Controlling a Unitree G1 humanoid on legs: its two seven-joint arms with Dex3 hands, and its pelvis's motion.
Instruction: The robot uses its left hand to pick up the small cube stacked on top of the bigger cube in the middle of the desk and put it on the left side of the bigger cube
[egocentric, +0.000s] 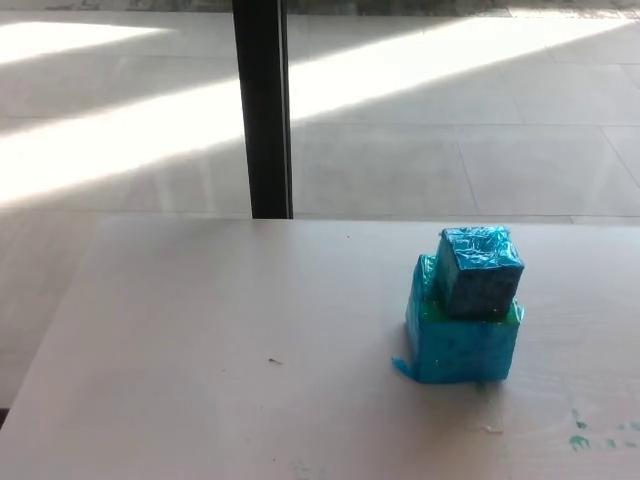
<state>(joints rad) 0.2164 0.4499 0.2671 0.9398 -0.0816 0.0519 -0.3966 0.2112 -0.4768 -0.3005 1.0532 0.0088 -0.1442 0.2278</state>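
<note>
No brand, label or readable writing shows on anything here; both cubes are wrapped in shiny, crinkled blue-teal film with no print on it. Neither robot hand nor any part of an arm appears in the head view, so the state of the fingers cannot be told.

The bigger cube (458, 345) stands on the pale desk (200, 340), right of the picture's middle. The small cube (480, 272) sits directly on top of the bigger cube, touching it, turned slightly and shifted toward its right front part, so a strip of the bigger cube's top shows at the left. A loose flap of film sticks out at the bigger cube's lower left corner. Left of the bigger cube, well apart, a tiny dark speck (274, 361) lies on the desk. To the bigger cube's lower right are a few teal smudges (580, 440). Behind the bigger cube, beyond the desk's far edge, a black vertical post (262, 110) rises from a sunlit tiled floor (450, 150)
</note>
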